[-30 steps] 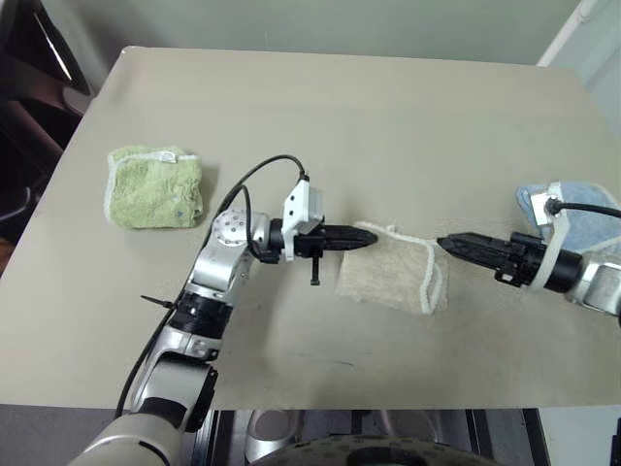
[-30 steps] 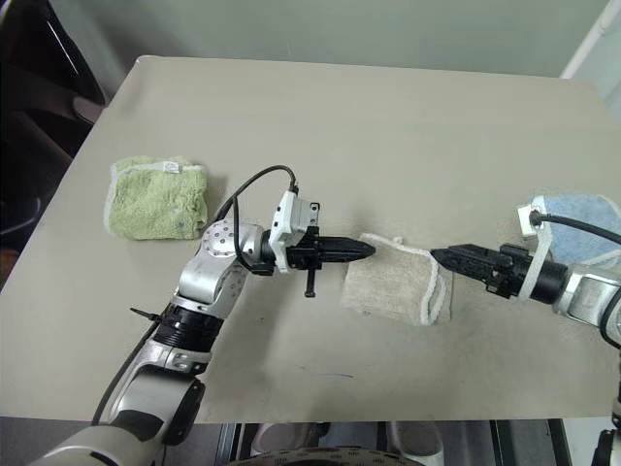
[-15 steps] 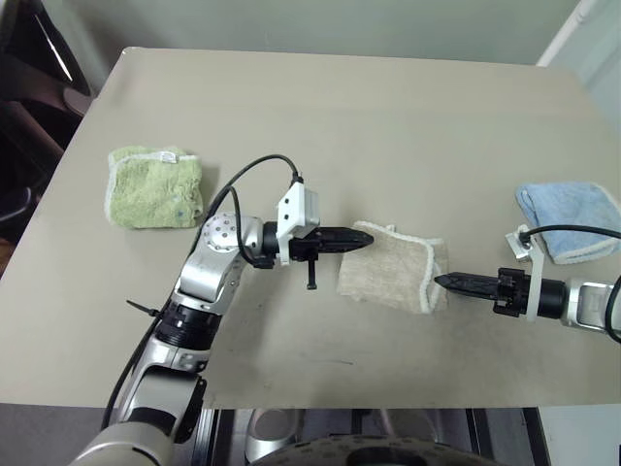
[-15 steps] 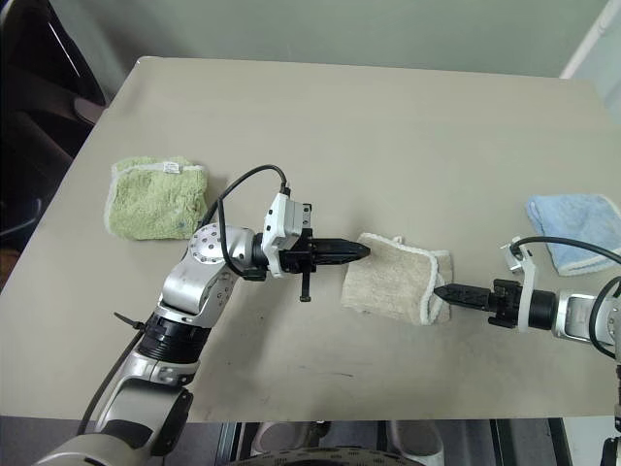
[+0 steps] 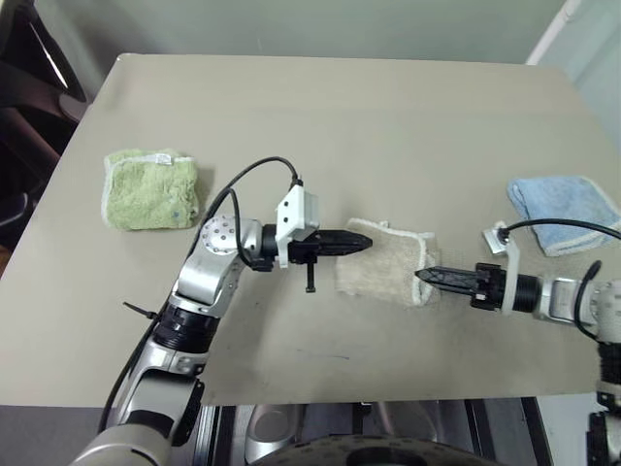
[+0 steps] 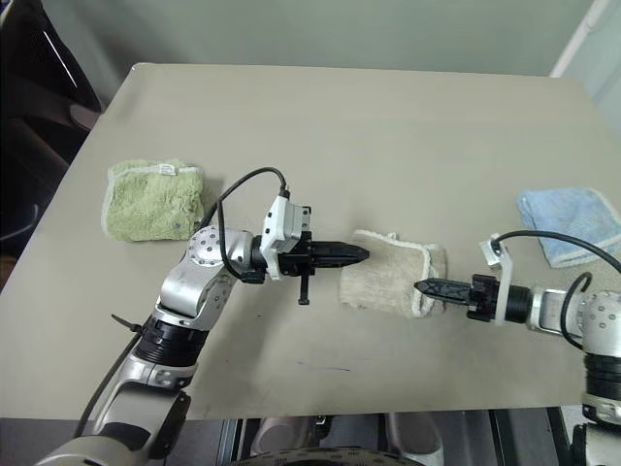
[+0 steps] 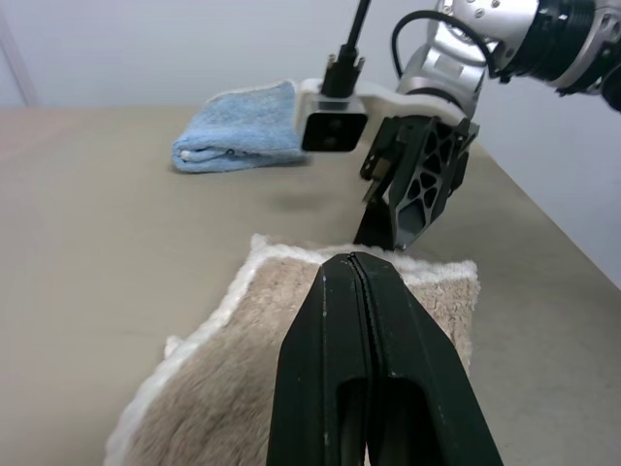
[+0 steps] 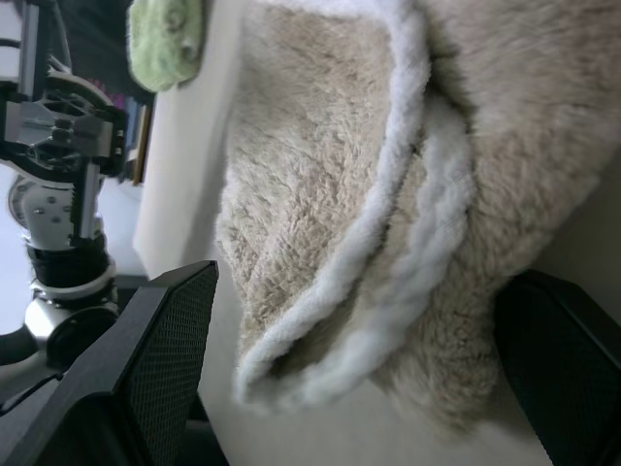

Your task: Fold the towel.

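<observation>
The beige towel (image 5: 386, 272) lies folded in the middle of the table, its white-stitched edges stacked on its right side. My left gripper (image 5: 367, 242) is shut and holds nothing; it points level to the right, with its tip over the towel's left edge (image 7: 291, 291). My right gripper (image 5: 422, 276) is open and points left, low over the table at the towel's right edge. In the right wrist view its two fingers (image 8: 155, 369) stand wide apart on either side of the layered white edging (image 8: 388, 252), and I cannot tell whether they touch it.
A light green folded towel (image 5: 150, 187) sits at the table's left and a light blue folded towel (image 5: 563, 209) at the right. The table's front edge (image 5: 320, 400) runs close below both arms. A black cable (image 5: 254, 171) loops over my left wrist.
My right gripper has moved down and to the left, from beside the towel to its right edge. My left gripper has stayed at the towel's left edge.
</observation>
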`<action>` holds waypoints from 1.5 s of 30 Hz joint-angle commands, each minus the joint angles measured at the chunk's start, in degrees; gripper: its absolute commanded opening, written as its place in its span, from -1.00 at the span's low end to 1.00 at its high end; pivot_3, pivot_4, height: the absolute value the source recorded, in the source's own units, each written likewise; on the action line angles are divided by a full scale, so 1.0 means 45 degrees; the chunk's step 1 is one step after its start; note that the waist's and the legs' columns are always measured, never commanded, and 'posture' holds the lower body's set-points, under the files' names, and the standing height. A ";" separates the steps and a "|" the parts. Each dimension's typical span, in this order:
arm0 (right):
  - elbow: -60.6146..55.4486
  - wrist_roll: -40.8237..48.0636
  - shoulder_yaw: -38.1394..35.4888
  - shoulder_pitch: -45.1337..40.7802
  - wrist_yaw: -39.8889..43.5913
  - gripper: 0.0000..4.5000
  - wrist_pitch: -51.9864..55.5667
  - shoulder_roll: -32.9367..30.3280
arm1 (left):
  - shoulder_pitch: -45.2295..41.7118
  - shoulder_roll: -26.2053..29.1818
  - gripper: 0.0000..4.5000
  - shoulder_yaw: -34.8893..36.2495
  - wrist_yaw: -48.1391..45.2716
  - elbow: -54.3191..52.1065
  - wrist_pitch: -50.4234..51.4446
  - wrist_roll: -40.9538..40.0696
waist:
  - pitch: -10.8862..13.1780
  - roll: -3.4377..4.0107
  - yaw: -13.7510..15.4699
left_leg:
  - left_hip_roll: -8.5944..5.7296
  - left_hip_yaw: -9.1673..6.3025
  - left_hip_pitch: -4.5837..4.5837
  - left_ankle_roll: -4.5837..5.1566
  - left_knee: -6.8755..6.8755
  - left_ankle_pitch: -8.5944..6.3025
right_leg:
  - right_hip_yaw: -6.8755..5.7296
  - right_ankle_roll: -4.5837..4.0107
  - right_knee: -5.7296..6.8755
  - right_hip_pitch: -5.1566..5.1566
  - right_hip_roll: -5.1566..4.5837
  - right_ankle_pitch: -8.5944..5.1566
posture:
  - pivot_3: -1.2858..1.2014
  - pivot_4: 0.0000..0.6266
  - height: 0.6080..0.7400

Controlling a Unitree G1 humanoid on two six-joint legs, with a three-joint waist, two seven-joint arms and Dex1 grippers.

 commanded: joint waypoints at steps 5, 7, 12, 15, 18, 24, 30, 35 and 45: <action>0.0428 -0.0727 0.0393 -0.0735 -0.0191 0.99 -0.0233 0.0953 | 0.0149 0.0067 -1.00 -0.0023 -0.0219 0.0072 -0.0533 -0.0039 | -0.0002 0.0002 -0.0066 | 0.0001 -0.0005 0.0000 0.0002 0.0002 0.0015 | -0.0001 -0.0020 -0.0001 0.0002 -0.0001 0.0009 | 0.03 -0.52 0.89; 0.0493 -0.0908 0.0417 -0.0824 -0.0194 0.99 -0.0218 0.1136 | 0.0168 0.0082 -1.00 -0.0033 -0.0212 0.0096 -0.0573 -0.0039 | -0.0002 0.0004 -0.0087 | 0.0001 -0.0004 0.0000 0.0004 0.0002 0.0023 | 0.0000 -0.0036 -0.0003 0.0000 -0.0001 0.0017 | 0.03 -0.52 0.89; 0.0679 -0.1146 0.0360 -0.0842 -0.0048 0.99 -0.0030 0.1249 | 0.0297 0.0169 -1.00 -0.0036 -0.0139 0.0080 -0.0667 0.0063 | -0.0003 0.0005 -0.0166 | 0.0001 -0.0005 0.0006 0.0000 0.0000 0.0051 | 0.0000 -0.0089 -0.0003 0.0002 0.0001 0.0029 | 0.03 -0.52 0.89; 0.0695 -0.1264 0.0285 -0.0693 0.0134 0.99 0.0065 0.1022 | 0.0361 0.0251 -1.00 -0.0039 -0.0138 0.0098 -0.0763 0.0156 | -0.0005 0.0008 -0.0164 | 0.0001 -0.0011 0.0007 -0.0004 -0.0002 0.0074 | 0.0000 -0.0099 -0.0002 0.0003 0.0002 0.0043 | 0.03 -0.52 0.89; 0.0547 -0.1255 0.0248 -0.0607 0.0321 0.73 0.0201 0.0824 | 0.0361 0.0286 -1.00 -0.0087 -0.0130 0.0158 -0.0899 0.0232 | -0.0005 0.0008 -0.0148 | 0.0000 -0.0012 0.0005 -0.0004 -0.0002 0.0081 | 0.0000 -0.0099 -0.0002 0.0005 0.0002 0.0049 | 0.03 -0.52 0.89; 0.0290 -0.1221 0.0345 -0.0814 0.0392 -0.18 0.0454 0.0983 | 0.0323 0.0135 -1.00 -0.0196 -0.0069 0.0228 -0.1022 0.0273 | -0.0004 0.0011 -0.0125 | -0.0002 -0.0010 -0.0020 -0.0010 -0.0005 0.0078 | 0.0000 -0.0096 -0.0009 -0.0016 0.0000 0.0038 | 0.03 -0.52 0.89; 0.0146 -0.1249 0.0291 -0.0751 0.0478 -0.99 0.0527 0.0876 | 0.0230 0.0060 -1.00 -0.0240 -0.0080 0.0396 -0.1150 0.0307 | -0.0003 0.0012 -0.0128 | -0.0002 -0.0011 -0.0022 -0.0011 -0.0012 0.0077 | 0.0000 -0.0098 -0.0009 -0.0020 0.0001 0.0031 | 0.03 -0.52 0.89; -0.0102 -0.1008 -0.0075 -0.0770 0.0354 -0.99 0.0754 0.0892 | 0.0236 0.0031 -1.00 -0.0243 -0.0053 0.0436 -0.1182 0.0319 | -0.0003 0.0013 -0.0127 | -0.0002 -0.0011 -0.0023 -0.0011 -0.0011 0.0077 | -0.0001 -0.0098 -0.0009 -0.0020 0.0001 0.0032 | 0.03 -0.52 0.89; -0.1824 0.1566 -0.3180 -0.2410 -0.2235 -0.99 0.1161 0.1287 | 0.0035 -0.0156 -1.00 -0.0297 -0.0070 0.0845 -0.1433 0.0459 | 0.0007 0.0043 -0.0113 | -0.0002 -0.0014 -0.0027 -0.0008 -0.0011 0.0079 | 0.0002 -0.0098 -0.0008 -0.0024 0.0006 0.0034 | 0.03 -0.52 0.89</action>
